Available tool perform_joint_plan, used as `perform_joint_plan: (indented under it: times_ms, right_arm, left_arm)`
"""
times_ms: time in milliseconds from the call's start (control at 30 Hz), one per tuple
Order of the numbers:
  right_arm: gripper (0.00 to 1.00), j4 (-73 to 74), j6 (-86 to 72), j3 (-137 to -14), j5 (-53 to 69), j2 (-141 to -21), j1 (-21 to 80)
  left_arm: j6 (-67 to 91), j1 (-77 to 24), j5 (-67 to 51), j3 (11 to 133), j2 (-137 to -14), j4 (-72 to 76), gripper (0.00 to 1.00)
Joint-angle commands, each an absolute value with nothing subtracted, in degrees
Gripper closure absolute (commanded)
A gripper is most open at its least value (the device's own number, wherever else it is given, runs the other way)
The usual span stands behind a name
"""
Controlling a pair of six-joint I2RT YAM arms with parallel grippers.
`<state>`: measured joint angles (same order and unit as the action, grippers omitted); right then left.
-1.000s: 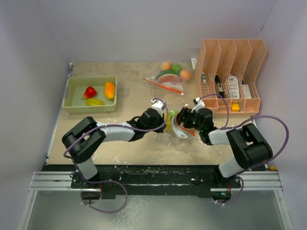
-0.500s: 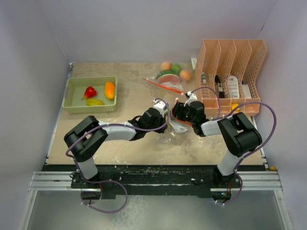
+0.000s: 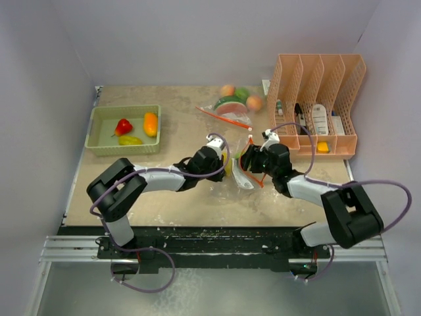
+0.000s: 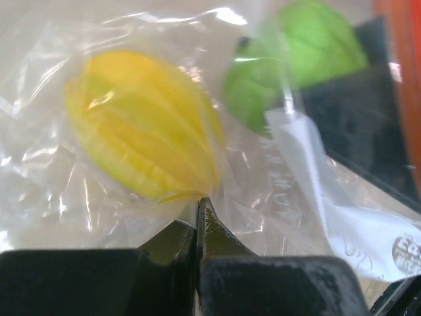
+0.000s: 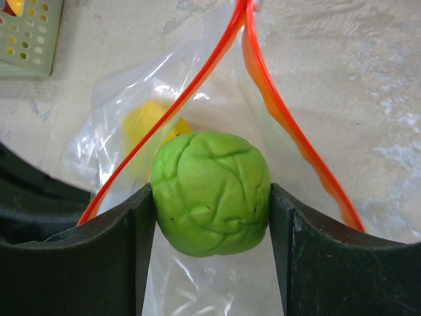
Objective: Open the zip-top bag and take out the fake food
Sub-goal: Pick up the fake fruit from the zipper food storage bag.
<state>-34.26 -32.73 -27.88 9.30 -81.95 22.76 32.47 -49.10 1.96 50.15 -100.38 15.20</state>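
The zip-top bag, clear with an orange zip rim, lies mid-table between both arms, its mouth gaping. My left gripper is shut, pinching the bag's film just below a yellow ribbed fake food that is inside the bag. My right gripper is in the bag's mouth, shut on a round green wrinkled fake food with a finger pressed to each side. The yellow piece shows behind it through the plastic.
A second bag with peach and green food lies at the back. A green tray at the left holds red, orange and yellow pieces. A peach file organizer with bottles stands at the right.
My right gripper pushed into the bag mouth, narrowed its jaws onto the green food and drew back slightly to the right. The left gripper stayed shut on the bag.
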Motion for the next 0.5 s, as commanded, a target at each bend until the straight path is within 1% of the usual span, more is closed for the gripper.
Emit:
perform_joint_plan:
  times_ms: [0, 233, 400, 467]
  right_arm:
    - [0.70, -23.0, -31.7, -27.9, 7.3, -75.6, 22.9]
    - [0.70, -9.7, -31.8, -27.6, 7.7, -65.4, 22.9]
    - [0.70, -3.1, -31.7, -29.3, 10.4, -55.8, 22.9]
    - [0.67, -0.5, -30.2, -30.7, 12.2, -53.0, 22.9]
  left_arm:
    - [35.8, -45.6, 3.2, 49.4, -97.0, 15.3, 1.00]
    - [36.3, -37.8, 2.6, 49.6, -92.7, 11.6, 1.00]
    - [35.2, -36.7, 4.0, 52.0, -92.8, 7.8, 1.00]
    - [35.3, -36.6, 3.7, 52.5, -93.3, 7.0, 1.00]
